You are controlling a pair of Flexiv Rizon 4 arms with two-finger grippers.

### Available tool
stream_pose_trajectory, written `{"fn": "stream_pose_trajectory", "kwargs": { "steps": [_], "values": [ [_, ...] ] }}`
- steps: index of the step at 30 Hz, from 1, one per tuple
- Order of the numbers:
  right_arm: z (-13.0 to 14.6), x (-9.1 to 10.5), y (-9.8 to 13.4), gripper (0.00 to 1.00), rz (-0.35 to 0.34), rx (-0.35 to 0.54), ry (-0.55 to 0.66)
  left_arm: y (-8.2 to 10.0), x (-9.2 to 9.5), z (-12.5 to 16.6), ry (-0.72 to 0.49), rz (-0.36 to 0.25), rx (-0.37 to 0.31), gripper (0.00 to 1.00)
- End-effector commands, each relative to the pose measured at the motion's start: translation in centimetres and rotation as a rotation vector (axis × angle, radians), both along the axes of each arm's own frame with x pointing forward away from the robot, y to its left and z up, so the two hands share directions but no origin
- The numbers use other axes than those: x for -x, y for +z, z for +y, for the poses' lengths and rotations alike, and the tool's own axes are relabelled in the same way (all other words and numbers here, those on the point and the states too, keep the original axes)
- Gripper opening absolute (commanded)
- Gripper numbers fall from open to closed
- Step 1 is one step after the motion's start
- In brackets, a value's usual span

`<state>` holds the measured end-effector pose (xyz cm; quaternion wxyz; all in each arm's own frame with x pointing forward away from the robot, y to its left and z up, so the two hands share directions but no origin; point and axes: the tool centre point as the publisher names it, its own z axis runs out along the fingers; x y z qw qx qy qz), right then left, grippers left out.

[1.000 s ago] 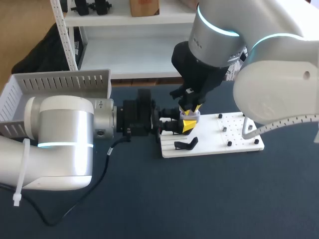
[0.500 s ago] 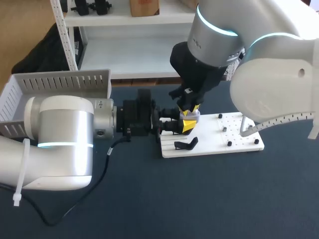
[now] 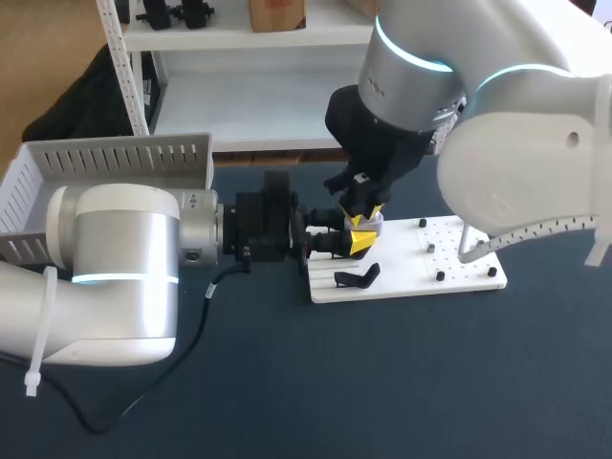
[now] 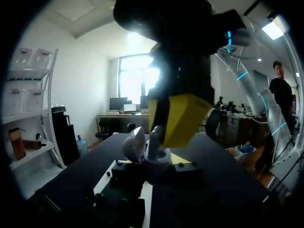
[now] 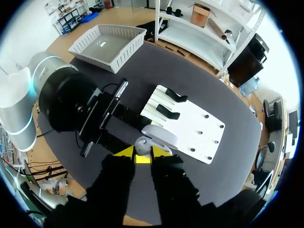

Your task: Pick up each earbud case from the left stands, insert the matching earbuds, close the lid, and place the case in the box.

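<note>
The left arm (image 3: 115, 277), left of the white board (image 3: 469, 277), is a fat white cylinder with a thin cyan light ring, a silver-grey collar (image 3: 196, 234) and black wrist blocks ending in the black left gripper (image 3: 330, 244). A black cable (image 3: 196, 335) trails from its wrist, and a white cable tie (image 3: 36, 363) juts out farthest from the board. The right arm (image 3: 526, 163), above the board, has bulky white shells edged with dark dashes, a cyan ring, a silver-grey segment and the black right gripper (image 3: 361, 232).

A dark blue-grey table (image 3: 382, 382) lies under soft, even light.
</note>
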<state>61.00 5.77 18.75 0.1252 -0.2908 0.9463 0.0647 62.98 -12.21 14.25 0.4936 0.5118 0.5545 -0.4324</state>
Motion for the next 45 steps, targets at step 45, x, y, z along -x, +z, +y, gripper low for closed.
{"fn": "stream_pose_trajectory", "kwargs": {
  "steps": [45],
  "values": [
    [0.90, 0.41, 0.21, 0.35, 0.014, 0.000, 0.003, -0.07, 0.04, -0.02, 0.002, -0.003, 0.006, 0.00]
  ]
}}
